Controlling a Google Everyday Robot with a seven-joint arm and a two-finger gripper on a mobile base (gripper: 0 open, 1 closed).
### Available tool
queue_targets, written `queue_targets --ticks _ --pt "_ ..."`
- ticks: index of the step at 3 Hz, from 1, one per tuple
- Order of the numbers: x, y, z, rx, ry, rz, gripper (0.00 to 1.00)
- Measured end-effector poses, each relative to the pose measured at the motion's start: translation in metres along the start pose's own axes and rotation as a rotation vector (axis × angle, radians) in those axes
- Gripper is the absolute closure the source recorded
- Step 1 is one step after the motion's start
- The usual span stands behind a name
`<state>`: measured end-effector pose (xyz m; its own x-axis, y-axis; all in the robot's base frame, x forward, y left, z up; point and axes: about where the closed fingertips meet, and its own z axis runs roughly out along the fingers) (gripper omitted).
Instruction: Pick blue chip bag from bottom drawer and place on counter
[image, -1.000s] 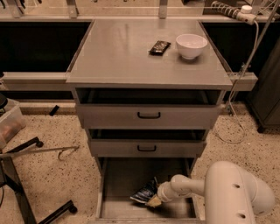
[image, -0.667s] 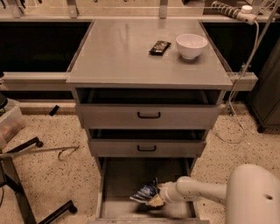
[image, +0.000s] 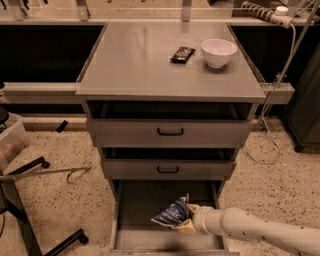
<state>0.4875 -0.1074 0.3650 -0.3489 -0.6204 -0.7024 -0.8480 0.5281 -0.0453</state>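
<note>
Tool (image: 184, 225) clamped on blue chip bag (image: 169, 215) inside bottom drawer (image: 140, 202), bag tilted up, apparently held so to lift clear toward desk (image: 140, 60) above

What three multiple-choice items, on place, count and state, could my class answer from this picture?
1. Where is the blue chip bag? A on the counter; B on the floor; C in the bottom drawer, at the gripper.
2. How many drawers have black handles? A two; B one; C four.
3. The bottom drawer is: A shut; B pulled open; C removed.
Key: 1 C, the bag sits at the gripper inside the drawer; 2 A, one handle on each upper drawer; 3 B, its floor is exposed.
</note>
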Motion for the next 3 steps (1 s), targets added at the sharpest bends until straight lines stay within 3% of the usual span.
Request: queue_targets --ticks 1,2,3 --pt "0.0 0.0 0.001 0.0 -0.001 0.001 1.0" --pt "-0.022 -0.001 -0.019 0.019 0.005 -0.039 1.0" --pt "-0.087 -0.011 -0.077 0.052 -0.037 -0.107 1.0"
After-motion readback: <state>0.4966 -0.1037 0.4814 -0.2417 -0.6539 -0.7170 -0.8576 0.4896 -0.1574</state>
